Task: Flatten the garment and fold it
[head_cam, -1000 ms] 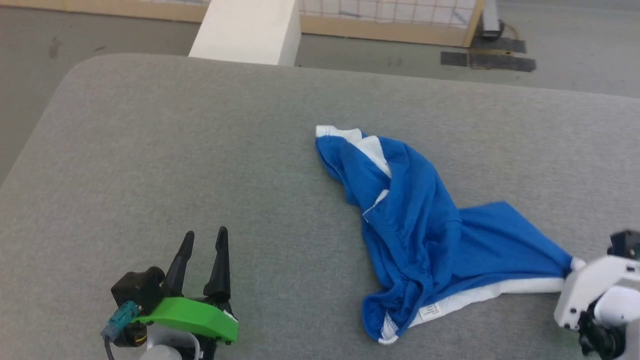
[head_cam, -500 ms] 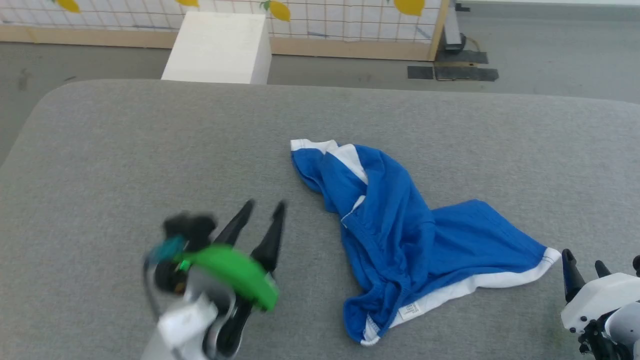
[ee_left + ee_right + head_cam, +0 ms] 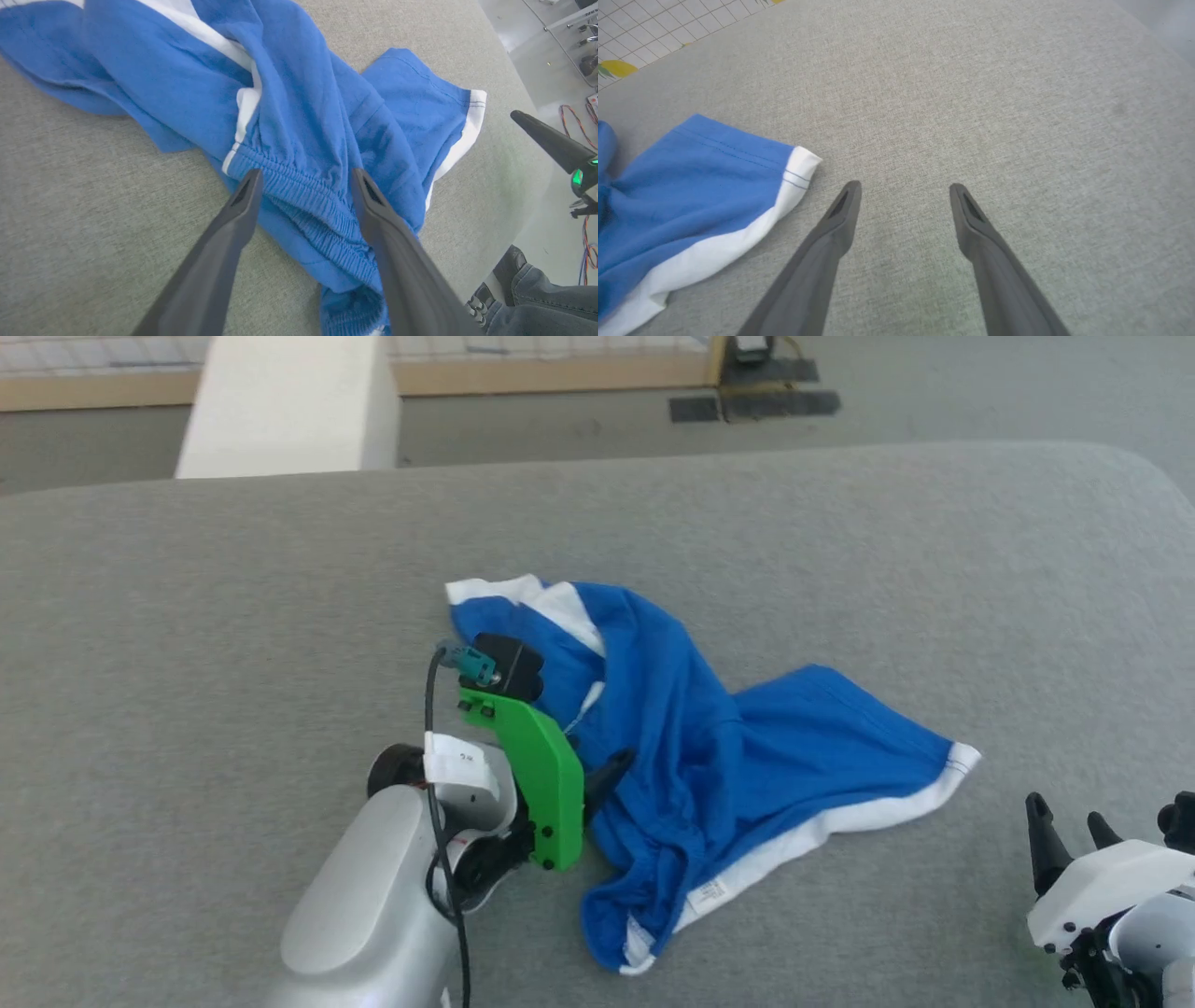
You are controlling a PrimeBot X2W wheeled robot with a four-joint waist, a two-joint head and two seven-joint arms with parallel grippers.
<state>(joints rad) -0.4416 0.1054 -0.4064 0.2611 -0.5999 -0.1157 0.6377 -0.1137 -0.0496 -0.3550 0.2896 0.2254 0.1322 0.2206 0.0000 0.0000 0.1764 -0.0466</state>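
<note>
The garment [image 3: 709, 747], blue shorts with white trim, lies crumpled in the middle of the grey padded table [image 3: 187, 616]. A small white tag [image 3: 707, 894] shows near its front hem. My left gripper [image 3: 607, 773], on a green mount, sits at the garment's left side. In the left wrist view my left gripper [image 3: 306, 179] is open, its fingertips straddling the gathered waistband [image 3: 303, 196] just above it. My right gripper [image 3: 1062, 812] stands open at the lower right, apart from the white-trimmed leg hem [image 3: 796, 170]. Over bare table, my right gripper [image 3: 903, 189] holds nothing.
A white box [image 3: 280, 406] stands on the floor beyond the table's far edge, beside a wood-framed panel. A person's shoe [image 3: 509, 261] and trouser leg show past the table's right edge, with cables [image 3: 574, 116] on the floor there.
My right gripper has let go of the leg hem, opened and drawn back. My left arm has swung right onto the garment's waistband. The head camera has also shifted.
</note>
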